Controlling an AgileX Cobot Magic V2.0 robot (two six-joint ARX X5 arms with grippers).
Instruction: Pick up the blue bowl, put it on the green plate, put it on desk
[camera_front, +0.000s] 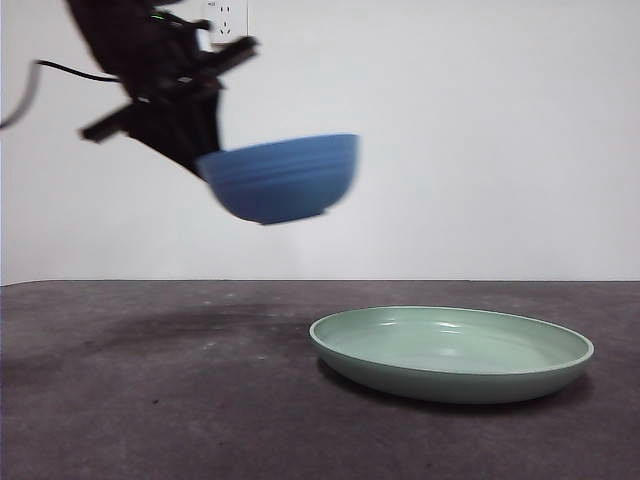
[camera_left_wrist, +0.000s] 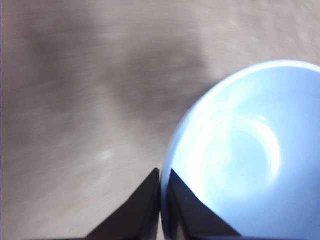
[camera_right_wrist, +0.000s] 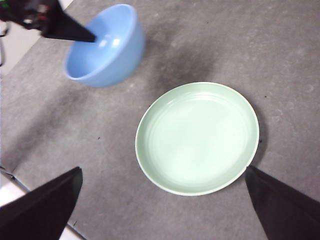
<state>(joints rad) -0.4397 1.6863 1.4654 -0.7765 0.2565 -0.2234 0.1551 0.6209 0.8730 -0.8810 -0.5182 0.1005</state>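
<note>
Above desk (camera_front: 150, 400), left pincer (camera_front: 205, 165) pinches blue bowl (camera_front: 285, 180) rim.

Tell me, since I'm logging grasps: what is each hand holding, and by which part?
The left hand pinches the blue bowl by its rim. The right hand holds nothing.
</note>
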